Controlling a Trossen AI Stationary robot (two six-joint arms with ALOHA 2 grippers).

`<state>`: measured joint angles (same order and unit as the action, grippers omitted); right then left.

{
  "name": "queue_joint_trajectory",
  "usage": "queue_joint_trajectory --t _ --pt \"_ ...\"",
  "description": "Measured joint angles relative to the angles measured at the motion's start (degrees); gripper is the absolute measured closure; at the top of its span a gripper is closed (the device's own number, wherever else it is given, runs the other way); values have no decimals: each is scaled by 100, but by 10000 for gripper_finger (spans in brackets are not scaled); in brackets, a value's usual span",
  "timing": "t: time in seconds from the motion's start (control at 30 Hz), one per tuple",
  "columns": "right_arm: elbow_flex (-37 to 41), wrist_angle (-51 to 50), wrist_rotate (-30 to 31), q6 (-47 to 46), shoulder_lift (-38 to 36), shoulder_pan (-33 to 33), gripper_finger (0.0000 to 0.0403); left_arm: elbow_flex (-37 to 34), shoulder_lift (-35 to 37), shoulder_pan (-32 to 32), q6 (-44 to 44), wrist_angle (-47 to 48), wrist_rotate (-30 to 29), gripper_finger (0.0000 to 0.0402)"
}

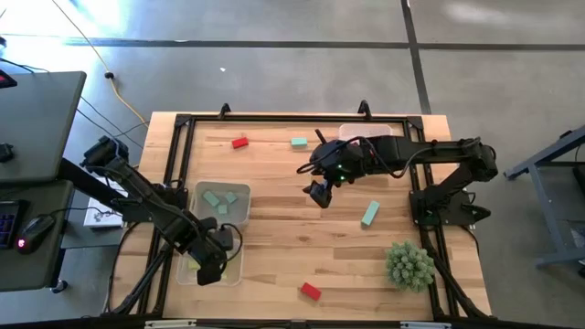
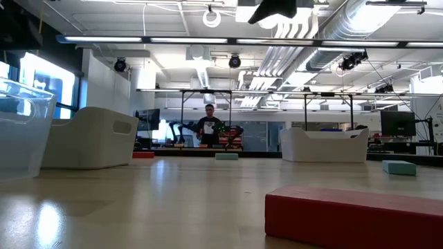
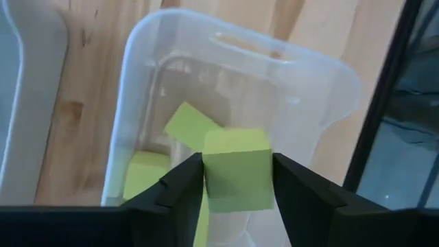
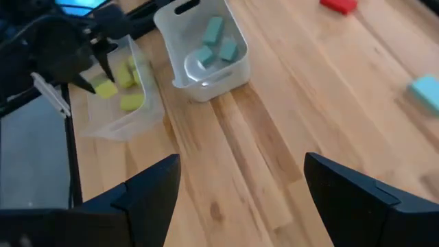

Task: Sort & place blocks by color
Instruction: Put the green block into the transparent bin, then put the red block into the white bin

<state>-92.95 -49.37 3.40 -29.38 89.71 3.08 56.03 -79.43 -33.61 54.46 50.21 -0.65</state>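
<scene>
- Yellow-green block point(image 3: 236, 169) is pinched by the left gripper point(image 3: 238, 180) above the clear tray point(image 3: 322, 82) at the table's near left, where three more yellow-green blocks point(image 3: 191, 125) lie.
- Teal blocks point(image 4: 214, 41) are held in the neighbouring tray point(image 4: 232, 68).
- Spread fingers are shown on the right gripper point(image 1: 319, 194), hung over mid-table.
- Red blocks point(image 1: 311, 291) and teal bar point(image 1: 369, 214) are left loose.

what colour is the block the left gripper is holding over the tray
Yellow-green block, held by the left gripper; the left wrist view shows it best.

Grey concrete floor point(image 1: 274, 73), exposed ceiling ducts point(image 2: 360, 28), strip lights, distant person point(image 2: 209, 129).
</scene>
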Motion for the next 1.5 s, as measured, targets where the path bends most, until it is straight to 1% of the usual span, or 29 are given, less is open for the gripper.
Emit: queue_joint_trajectory --t 0.2,0.37,0.47,0.53,0.7,0.93,1.2,1.3,1.5 --pt "0 -308 47 -801 0 173 108 2 -40 1 -288 -82 -159 222" --pt "0 -454 325 -1433 0 487 108 2 -42 1 -585 -78 -218 220" --pt "0 -488 504 -1888 0 718 108 2 -41 9 -605 -79 -233 220" --pt "0 -487 645 -2171 0 888 108 25 -40 21 -613 -71 -344 220" --pt "0 -485 927 -2691 0 1341 108 329 12 12 -706 -80 -598 220" --pt "2 -413 1315 -3244 55 1951 108 888 172 10 -1135 -71 -626 219" --pt "9 -323 1193 -3499 632 2450 108 1419 170 47 -1707 -27 -812 219" --pt "9 -249 996 -3535 903 2552 108 1509 171 119 -1822 -33 -937 219" --pt "9 -110 577 -3824 1389 2696 108 1615 167 325 -1964 -29 -947 219"
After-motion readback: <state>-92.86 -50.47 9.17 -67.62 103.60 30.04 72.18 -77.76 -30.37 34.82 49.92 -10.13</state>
